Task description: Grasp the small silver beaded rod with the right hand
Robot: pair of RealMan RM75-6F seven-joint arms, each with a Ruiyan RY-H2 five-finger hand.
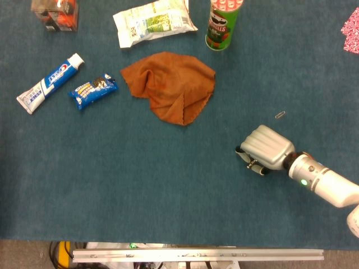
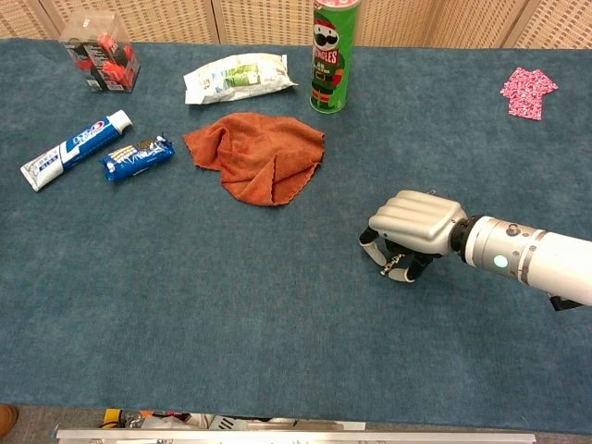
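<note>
Silver and finely beaded, the small metal rod sits under the curled fingers of the robot's silver right hand, low over the blue carpeted table. From the chest camera its beaded end shows between the pale grey fingertips, so the hand looks to be grasping it. From the head camera only a sliver of the rod peeks out beneath the right hand.

A little beyond the hand lies a small silver paper clip. Farther off, toward the middle of the table, sits a crumpled orange cloth, with a tall green crisp can upright behind it and a white-and-green snack bag beside that. At the far left lie a blue biscuit packet and a white-and-blue toothpaste tube. The left hand is out of sight.
</note>
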